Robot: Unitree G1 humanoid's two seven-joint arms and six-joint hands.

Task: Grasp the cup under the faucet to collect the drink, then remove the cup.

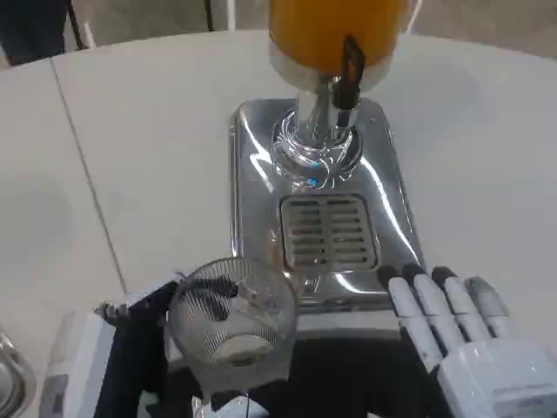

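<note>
Clear ribbed cup (231,318) held in left hand (144,335) at lower left, upright, near front edge of chrome dispenser base (261,148). Slotted drip grate (329,232) set in base, beyond cup. Black faucet (348,74) under orange drink tank (335,30). Right hand (461,335) at lower right, fingers straight, fingertips above base's front corner. White table (148,131) beneath.

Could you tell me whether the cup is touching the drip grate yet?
Apart. In the head view the cup, gripped by the left hand, sits short of the grate.
</note>
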